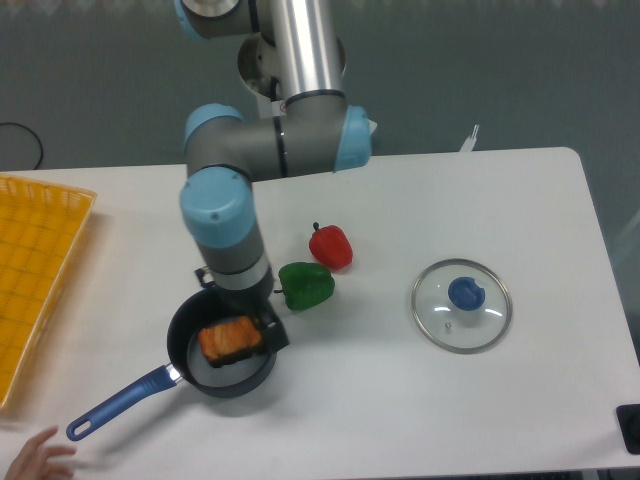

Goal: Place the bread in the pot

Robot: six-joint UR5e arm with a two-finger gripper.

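Observation:
The bread [230, 340] lies crust up inside the black pot [181, 335], whose blue handle [115, 405] points to the lower left. My gripper [264, 322] hangs over the pot's right rim, just right of the bread. It looks open and holds nothing. One dark finger [272, 333] shows beside the loaf.
A green pepper [305, 285] and a red pepper [331, 246] lie right of the pot. The yellow pepper is hidden behind my arm. A glass lid with a blue knob [461, 304] lies at the right. An orange tray [35, 280] stands at the left edge. A person's hand [35, 455] shows at the bottom left.

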